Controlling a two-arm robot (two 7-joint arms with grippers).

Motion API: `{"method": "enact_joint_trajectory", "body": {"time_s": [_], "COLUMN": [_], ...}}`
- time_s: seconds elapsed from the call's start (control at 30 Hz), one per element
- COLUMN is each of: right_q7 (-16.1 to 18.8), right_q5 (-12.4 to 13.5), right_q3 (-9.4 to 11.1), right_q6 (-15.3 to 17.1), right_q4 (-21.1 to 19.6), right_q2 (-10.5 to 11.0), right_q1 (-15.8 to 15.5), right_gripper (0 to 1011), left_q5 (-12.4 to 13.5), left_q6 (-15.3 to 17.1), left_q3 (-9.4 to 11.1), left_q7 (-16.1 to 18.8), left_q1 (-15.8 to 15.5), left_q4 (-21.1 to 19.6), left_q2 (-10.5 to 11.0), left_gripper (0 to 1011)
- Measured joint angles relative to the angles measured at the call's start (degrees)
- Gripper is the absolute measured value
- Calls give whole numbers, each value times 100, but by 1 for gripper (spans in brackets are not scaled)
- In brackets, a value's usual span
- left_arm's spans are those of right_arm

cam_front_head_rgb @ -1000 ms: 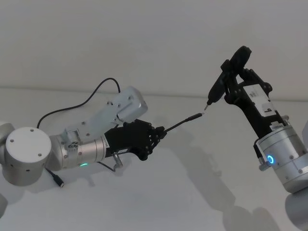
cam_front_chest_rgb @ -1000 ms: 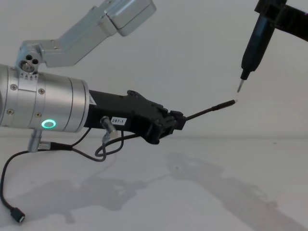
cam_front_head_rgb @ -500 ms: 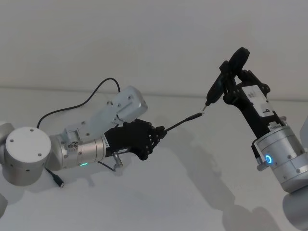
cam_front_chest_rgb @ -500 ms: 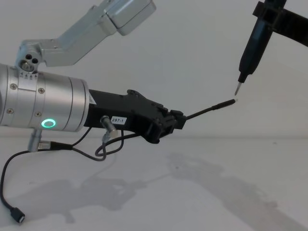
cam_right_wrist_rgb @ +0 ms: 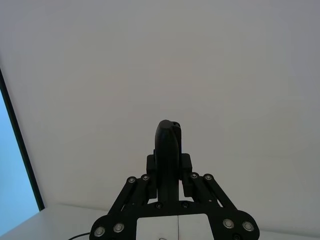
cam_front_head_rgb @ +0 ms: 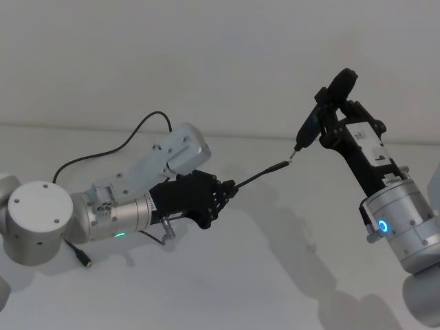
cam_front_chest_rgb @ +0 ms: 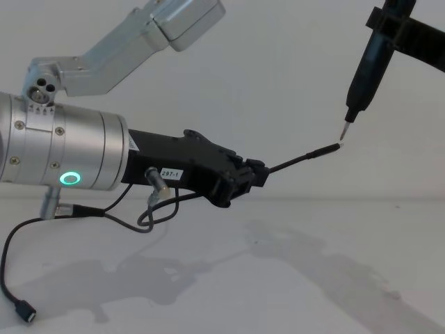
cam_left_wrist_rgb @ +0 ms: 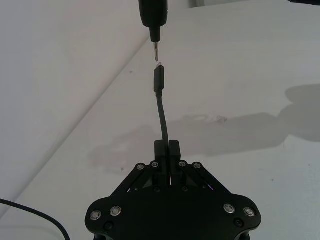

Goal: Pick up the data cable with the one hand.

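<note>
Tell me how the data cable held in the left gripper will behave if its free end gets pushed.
The data cable probably has some stiffness: the short length past the left gripper stands out nearly straight, unsupported. It likely bends easily if nudged, being thin with only the plug thicker. It seems light, since the closed fingers hold it clamped without visible droop.

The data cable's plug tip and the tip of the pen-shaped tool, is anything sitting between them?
Nothing visible does. The left gripper is shut on the data cable, held above the table, and the plug end points at the pen-shaped tool in the right gripper, with bare air between the tips.
</note>
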Motion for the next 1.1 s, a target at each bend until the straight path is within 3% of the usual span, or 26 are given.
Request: {"method": "enact_joint_trajectory", "body": {"time_s": [1.1], "right_q7": [19], "right_q5": [4], "right_q3": [-13], "right_q6": [-10], "right_q4": [124], "right_q2": [-18], "right_q1": [60], "right_gripper": [268], "left_q5": [0], "left_q6": [1], "left_q3": [0], "left_q7": [0], "left_q1": [0], "left_q4": [0], "left_q2": [0], "left_gripper": [42]}}
